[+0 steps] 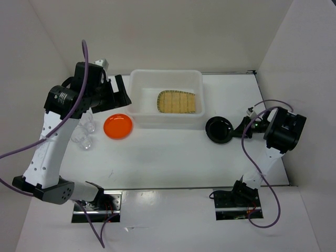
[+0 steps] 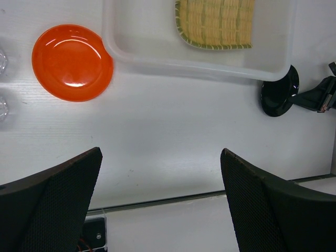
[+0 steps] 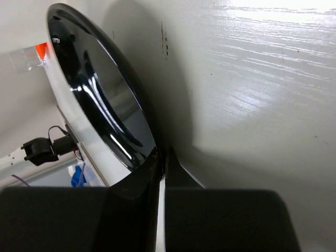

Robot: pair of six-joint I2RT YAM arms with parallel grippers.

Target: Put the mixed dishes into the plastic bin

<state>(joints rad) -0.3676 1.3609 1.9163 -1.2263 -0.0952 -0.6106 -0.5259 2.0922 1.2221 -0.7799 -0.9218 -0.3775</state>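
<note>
rising from the bottom edge of the overhead view, the left arm [image 1: 50, 147] climbs the left side of the white table [image 1: 173, 163] and the right arm [image 1: 265, 157] climbs the right side.

in the middle band of the frame, at right, the right gripper [image 1: 242, 126] reaches leftward to the black plate [image 1: 219, 129]. the plate lies on the table just below the lower right corner of the plastic bin [image 1: 166, 72]. the gripper's fingers are pressed together with almost no gap. the wrist view shows the plate's glossy rim caught between their tips (the plate fills the upper left of that view, slanted across it).

at left in the same band, the orange plate [image 1: 117, 126] rests flat on the table, just beside the bin's lower left corner. the clear cups [image 1: 83, 138] stand to its left, close against the left arm.

above the orange plate, in the upper left, the left gripper [image 1: 122, 90] hangs beside the bin's left wall with its fingers spread wide and nothing between them. its wrist camera looks past both dark fingers at the table, the orange plate and the bin.

farthest up, the bin sits at the top centre of the table. the bamboo tray [image 1: 177, 102] lies inside it, toward its right half, rounded end pointing left.
</note>
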